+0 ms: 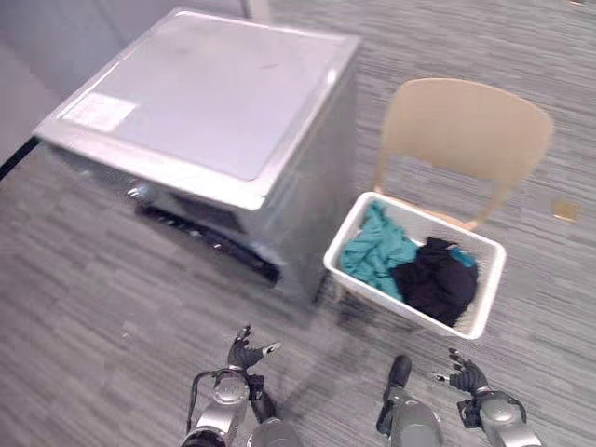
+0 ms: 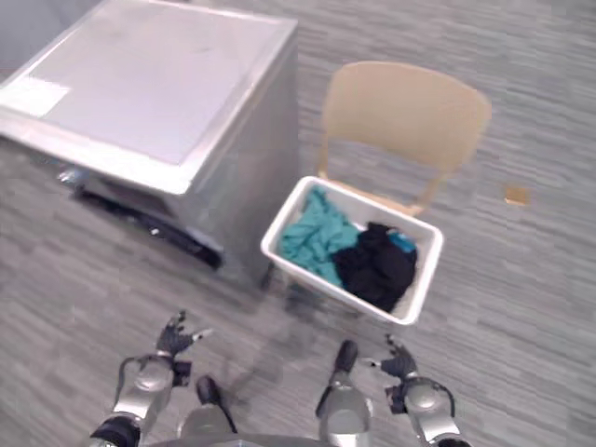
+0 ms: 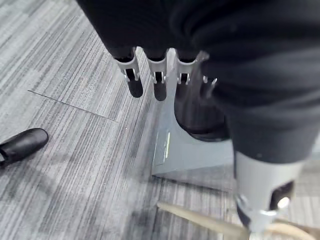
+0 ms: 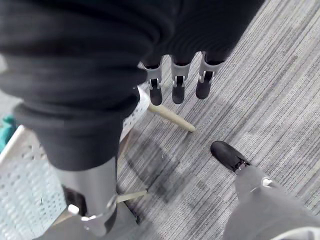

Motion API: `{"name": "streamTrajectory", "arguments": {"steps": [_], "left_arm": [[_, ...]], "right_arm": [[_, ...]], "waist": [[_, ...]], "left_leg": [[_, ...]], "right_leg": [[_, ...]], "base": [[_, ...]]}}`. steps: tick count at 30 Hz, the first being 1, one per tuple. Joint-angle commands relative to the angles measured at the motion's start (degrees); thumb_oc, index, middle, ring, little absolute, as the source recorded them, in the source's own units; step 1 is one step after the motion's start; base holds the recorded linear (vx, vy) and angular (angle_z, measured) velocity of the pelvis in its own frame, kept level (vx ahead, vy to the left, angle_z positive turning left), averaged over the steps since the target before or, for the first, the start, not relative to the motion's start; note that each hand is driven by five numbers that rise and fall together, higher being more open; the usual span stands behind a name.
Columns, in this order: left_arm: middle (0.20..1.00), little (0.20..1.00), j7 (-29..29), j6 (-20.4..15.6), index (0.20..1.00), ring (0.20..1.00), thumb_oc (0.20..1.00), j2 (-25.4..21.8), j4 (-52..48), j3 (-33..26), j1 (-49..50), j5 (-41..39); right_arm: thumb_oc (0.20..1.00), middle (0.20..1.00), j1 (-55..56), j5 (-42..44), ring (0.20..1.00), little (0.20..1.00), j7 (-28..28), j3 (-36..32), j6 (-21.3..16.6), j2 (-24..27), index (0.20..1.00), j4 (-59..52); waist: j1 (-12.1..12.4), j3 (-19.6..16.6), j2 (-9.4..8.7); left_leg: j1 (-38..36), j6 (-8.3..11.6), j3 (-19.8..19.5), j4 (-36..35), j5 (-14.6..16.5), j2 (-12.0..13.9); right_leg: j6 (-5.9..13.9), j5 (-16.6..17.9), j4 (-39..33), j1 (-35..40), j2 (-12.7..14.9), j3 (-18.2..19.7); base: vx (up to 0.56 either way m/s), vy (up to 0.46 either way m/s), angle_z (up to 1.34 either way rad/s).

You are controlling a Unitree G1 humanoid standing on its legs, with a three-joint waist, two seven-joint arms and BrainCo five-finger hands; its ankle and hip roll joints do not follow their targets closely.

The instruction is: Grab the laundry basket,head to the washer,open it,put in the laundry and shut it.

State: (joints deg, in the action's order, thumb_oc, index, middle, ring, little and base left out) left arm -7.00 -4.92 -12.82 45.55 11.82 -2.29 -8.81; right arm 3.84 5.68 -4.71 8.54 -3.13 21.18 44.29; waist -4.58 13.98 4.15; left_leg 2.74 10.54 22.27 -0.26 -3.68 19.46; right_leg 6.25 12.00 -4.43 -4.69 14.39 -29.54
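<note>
A white perforated laundry basket (image 1: 400, 304) rests on the seat of a light wooden chair (image 1: 466, 130), to the right of the washer. Inside lie a teal cloth (image 1: 377, 251) and a black cloth (image 1: 435, 281). The silver-grey washer (image 1: 205, 93) stands at the upper left, its dark front door (image 1: 214, 240) facing me. My left hand (image 1: 244, 355) hovers high above the floor in front of the washer, open and holding nothing. My right hand (image 1: 463, 376) hangs just in front of the basket, open too, with its fingers (image 4: 175, 90) straight. The basket's wall (image 4: 25, 185) lies close beside it.
Grey striped carpet covers the floor all around. A pale wall (image 1: 28, 56) runs behind the washer on the left. A small brown patch (image 1: 563, 209) lies on the floor right of the chair. A chair leg (image 4: 170, 116) slants down beneath the basket.
</note>
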Motion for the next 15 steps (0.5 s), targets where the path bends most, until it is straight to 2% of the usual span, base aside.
{"name": "streamTrajectory", "arguments": {"steps": [1,2,3,4,5,6,7,9,10,11,12,13,14,15], "left_arm": [[1.000,1.000,-0.68,-0.76,1.000,1.000,1.000,-5.20,-1.22,-1.47,2.40,0.46],[1.000,1.000,-0.89,-0.69,1.000,1.000,1.000,-5.56,-0.93,-1.42,2.18,0.87],[1.000,1.000,-0.87,-0.62,1.000,1.000,1.000,-7.03,-1.05,-1.09,1.11,1.92],[1.000,1.000,-1.09,-0.58,1.000,1.000,1.000,-7.62,-1.17,-1.04,0.79,2.39],[1.000,1.000,-1.09,-0.57,1.000,1.000,1.000,-7.65,-1.17,-1.07,0.77,2.39],[1.000,1.000,-1.29,-0.63,1.000,1.000,1.000,-8.12,-1.53,-0.92,0.51,2.48],[1.000,1.000,-1.29,-0.63,1.000,1.000,1.000,-8.13,-1.54,-0.96,0.52,2.48],[1.000,1.000,-1.26,-0.61,1.000,1.000,1.000,-7.87,-1.13,-0.87,0.34,2.41],[1.000,1.000,-1.51,-0.56,1.000,1.000,1.000,-7.32,-0.54,-0.47,0.22,2.23],[1.000,1.000,-1.51,-0.57,1.000,1.000,1.000,-7.29,-0.51,-0.49,0.18,2.23],[1.000,1.000,-1.66,-0.65,1.000,1.000,1.000,-7.00,0.24,-0.27,-0.19,1.66],[1.000,1.000,-1.68,-0.53,1.000,1.000,1.000,-6.89,0.72,-0.30,-0.13,1.80],[1.000,1.000,-1.68,-0.53,1.000,1.000,1.000,-6.89,0.72,-0.30,-0.13,1.80],[1.000,1.000,-1.79,-0.87,1.000,1.000,1.000,-5.43,0.33,-0.51,1.54,1.46]], "right_arm": [[1.000,1.000,-0.72,3.13,1.000,1.000,-0.21,0.69,-0.49,-3.43,1.000,-0.65],[1.000,1.000,-1.13,3.08,1.000,1.000,-0.27,0.87,-0.34,-4.18,1.000,-0.44],[1.000,1.000,-2.30,3.03,1.000,1.000,-0.18,2.33,-0.31,-5.18,1.000,-1.17],[1.000,1.000,-2.92,2.94,1.000,1.000,-0.01,3.15,-0.23,-5.59,1.000,-1.58],[1.000,1.000,-2.96,2.94,1.000,1.000,-0.02,3.17,-0.22,-5.63,1.000,-1.56],[1.000,1.000,-4.32,2.52,1.000,1.000,0.34,5.89,-0.62,-6.31,1.000,-3.18],[1.000,1.000,-4.33,2.53,1.000,1.000,0.33,5.92,-0.61,-6.32,1.000,-3.19],[1.000,1.000,-5.74,2.45,1.000,1.000,0.95,8.68,-1.11,-6.37,1.000,-5.91],[1.000,1.000,-7.38,2.26,1.000,1.000,1.06,10.72,-1.70,-6.38,1.000,-7.86],[1.000,1.000,-7.41,2.27,1.000,1.000,1.05,10.74,-1.70,-6.36,1.000,-7.85],[1.000,1.000,-9.16,2.13,1.000,1.000,1.21,12.47,-2.23,-6.37,1.000,-9.53],[1.000,1.000,-9.42,1.84,1.000,1.000,1.15,13.11,-2.46,-6.05,1.000,-10.18],[1.000,1.000,-9.42,1.84,1.000,1.000,1.15,13.11,-2.46,-6.05,1.000,-10.18],[1.000,1.000,-11.66,3.12,1.000,1.000,1.25,14.76,-3.01,-5.66,1.000,-15.48]], "waist": [[0.08,-2.84,-3.34],[0.35,-2.77,-4.01],[0.70,-1.83,-4.94],[0.77,-1.48,-4.97],[0.90,-1.50,-5.07],[1.14,-0.80,-4.50],[1.23,-0.76,-4.54],[1.58,-0.05,-3.88],[1.92,0.51,-3.47],[1.89,0.63,-3.45],[2.37,1.20,-3.48],[2.71,1.30,-3.65],[2.71,1.30,-3.65],[3.83,0.73,-3.24]], "left_leg": [[2.41,-0.67,-2.14,-1.73,-1.08,-3.64],[3.22,-1.57,-2.69,-0.96,0.27,-5.10],[4.16,-3.19,-3.59,0.12,2.14,-7.59],[4.14,-3.90,-3.82,0.12,2.50,-8.40],[4.14,-3.93,-3.65,0.13,2.55,-8.44],[2.99,-5.23,-3.62,-1.13,2.68,-10.12],[2.88,-5.20,-3.49,-1.20,2.69,-10.12],[0.87,-6.44,-3.88,-2.88,2.78,-12.17],[-0.39,-7.14,-4.47,-3.55,3.10,-13.92],[-0.51,-7.12,-4.49,-3.57,3.12,-13.89],[-0.83,-7.37,-4.92,-3.59,3.47,-14.84],[-0.86,-7.50,-5.77,-3.27,3.90,-15.67],[-0.86,-7.50,-5.77,-3.27,3.90,-15.67],[1.16,-8.54,-9.35,-1.71,3.34,-18.43]], "right_leg": [[5.89,-9.96,4.48,3.35,7.24,4.29],[6.26,-9.32,4.95,3.07,8.28,4.97],[5.51,-7.80,7.51,1.27,9.14,7.85],[5.13,-7.98,8.86,0.16,8.60,9.83],[5.14,-8.07,9.08,-0.08,8.68,10.07],[3.29,-11.66,13.16,-2.41,4.47,13.57],[3.25,-11.88,13.47,-2.57,4.49,13.75],[1.74,-15.86,16.73,-4.54,-0.74,15.16],[0.54,-17.85,16.76,-5.37,-4.82,15.13],[0.51,-17.93,16.79,-5.26,-4.85,15.11],[-0.01,-18.10,16.29,-6.72,-6.95,14.61],[-0.36,-19.08,14.58,-4.91,-8.01,14.38],[-0.36,-19.08,14.58,-4.91,-8.01,14.38],[-1.03,-16.97,10.95,-4.51,-10.16,20.53]], "base": [[0.17,0.432,0.79],[0.22,0.618,0.89],[0.12,0.397,0.92],[0.07,0.289,0.68],[0.07,0.334,0.17],[0.05,0.234,0.01],[0.09,0.350,0.04],[0.09,0.268,-0.02],[0.08,0.206,-0.03],[0.05,0.149,0.07],[0.03,0.021,0.32],[0.03,0.023,0.49],[0.01,0.005,0.59],[0.00,0.033,0.61]]}}
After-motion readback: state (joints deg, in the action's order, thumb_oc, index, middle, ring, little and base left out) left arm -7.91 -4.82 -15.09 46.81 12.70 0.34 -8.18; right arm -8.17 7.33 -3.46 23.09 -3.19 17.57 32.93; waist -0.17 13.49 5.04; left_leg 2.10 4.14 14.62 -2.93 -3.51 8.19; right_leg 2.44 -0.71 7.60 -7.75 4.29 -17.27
